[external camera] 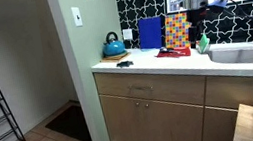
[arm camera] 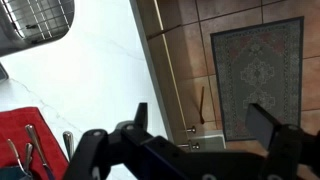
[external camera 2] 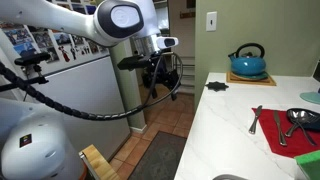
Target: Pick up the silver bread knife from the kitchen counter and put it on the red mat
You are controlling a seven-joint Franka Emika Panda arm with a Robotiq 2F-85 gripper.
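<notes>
Gripper [arm camera: 200, 110] on the arm: jaws wide apart, clamped on nothing, hung past the front edge of the kitchen counter [arm camera: 100, 80], above the patterned rug [arm camera: 255, 70]; likewise off the counter's edge in an exterior view [external camera 2: 155, 72].

Red mat [external camera 2: 272, 142]: flat on the white countertop, bearing several metal utensils [external camera 2: 295, 120]; in an exterior view [external camera: 172, 51] just in front of the upright blue board [external camera: 151, 31] and multicoloured box [external camera: 176, 28].

Silver bread knife [arm camera: 68, 145]: flat on the countertop, just beside the red mat, well apart from the gripper; in an exterior view [external camera 2: 255, 120] at the mat's border, overlap unclear.

Blue kettle [external camera 2: 247, 63]: upright near the wall.

Small black object [external camera 2: 216, 86]: on the counter, near the kettle.
</notes>
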